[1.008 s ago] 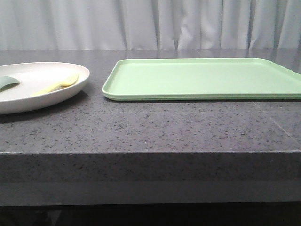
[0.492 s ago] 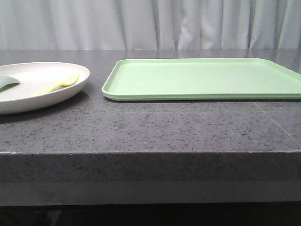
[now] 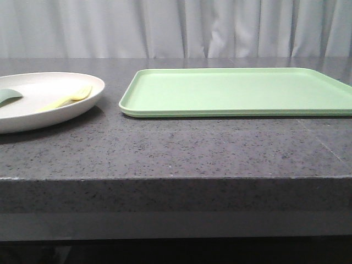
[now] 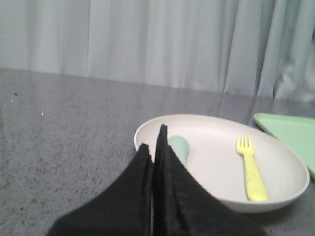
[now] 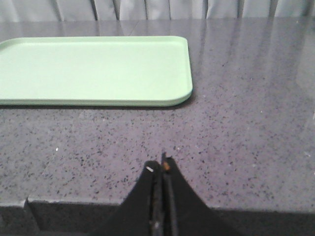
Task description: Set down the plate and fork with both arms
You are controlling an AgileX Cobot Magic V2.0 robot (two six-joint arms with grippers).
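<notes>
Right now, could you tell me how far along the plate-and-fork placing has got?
Nothing looks done yet. The fork lies in the plate, beside a teal utensil, and the plate sits on the counter left of the green tray, which holds nothing. Nothing is in hand: the left tool and right tool are both shut and hold nothing. Gripping and placing both items remains.

Non-task items on dark speckled stone countertop
Flat rectangular light-green plastic tray lies flat; teal-green rounded utensil; grey curtain behind.
</notes>
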